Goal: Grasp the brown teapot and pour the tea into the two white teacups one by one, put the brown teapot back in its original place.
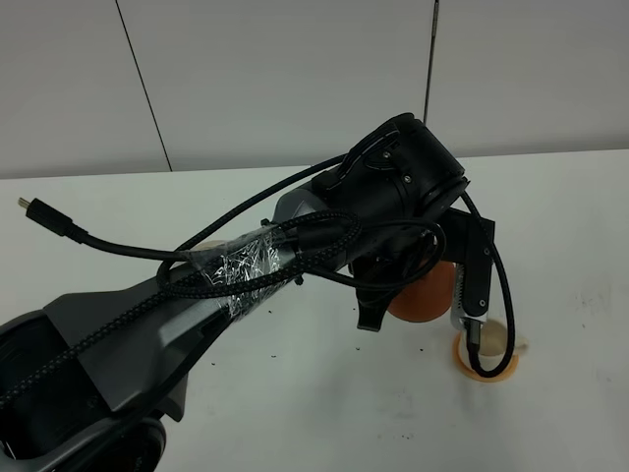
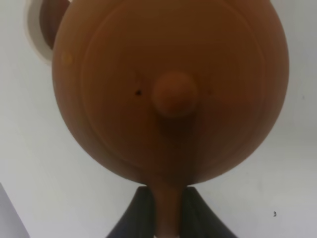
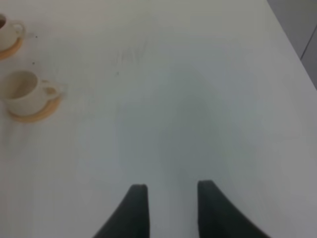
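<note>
Exterior high: my left arm [image 1: 246,265] runs across the white table [image 1: 314,393] past the middle and hides most of the work. The brown teapot [image 1: 425,295] sits under the wrist, only its lower body showing. Just beside it, on the right, is a teacup [image 1: 494,337] on an orange coaster [image 1: 470,366], with a cable [image 1: 128,248] loop hanging in front of it. Can't tell from here whether the pot is touching the table.

Left wrist: the pot fills the frame, its lid knob [image 2: 174,93] near centre. My left gripper [image 2: 167,191] is clamped narrow on the loop handle [image 2: 167,218], one dark finger either side of it (firm hold, no gap visible). Past the pot's far edge the rim of a teacup [image 2: 30,29] peeks out, with dark reddish-brown tea [image 2: 48,20] inside.

Right wrist: my right gripper [image 3: 171,198] hangs over bare table with its fingers [image 3: 133,213] spread apart and nothing between them. Two cups stand well off to one side, each on its own coaster: the nearer teacup [image 3: 22,94] looks pale inside, and the farther teacup [image 3: 7,32] is cut by the frame edge (blurry, contents unclear).
</note>
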`<action>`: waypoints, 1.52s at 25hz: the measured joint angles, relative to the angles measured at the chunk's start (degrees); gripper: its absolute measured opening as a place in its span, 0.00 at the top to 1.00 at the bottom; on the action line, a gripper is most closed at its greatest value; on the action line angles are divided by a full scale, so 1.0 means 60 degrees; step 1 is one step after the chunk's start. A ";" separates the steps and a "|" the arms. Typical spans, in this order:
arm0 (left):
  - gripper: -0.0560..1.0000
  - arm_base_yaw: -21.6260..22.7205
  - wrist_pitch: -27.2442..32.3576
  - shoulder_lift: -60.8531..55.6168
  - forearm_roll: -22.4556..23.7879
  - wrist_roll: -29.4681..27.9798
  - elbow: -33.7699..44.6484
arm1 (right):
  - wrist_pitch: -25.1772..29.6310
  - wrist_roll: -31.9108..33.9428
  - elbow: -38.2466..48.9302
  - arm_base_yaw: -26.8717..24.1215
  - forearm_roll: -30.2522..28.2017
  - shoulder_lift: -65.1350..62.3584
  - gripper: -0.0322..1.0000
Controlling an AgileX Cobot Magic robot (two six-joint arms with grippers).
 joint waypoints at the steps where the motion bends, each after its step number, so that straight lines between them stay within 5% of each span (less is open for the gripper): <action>1: 0.78 0.0000 0.0000 0.0000 0.0009 0.0000 0.0000 | 0.0000 0.0000 0.0000 0.0000 0.0000 0.0000 0.74; 38: 0.78 -0.0796 -0.0440 0.0449 0.1665 -0.0715 0.0026 | 0.0000 0.0000 0.0000 0.0000 0.0000 0.0000 0.74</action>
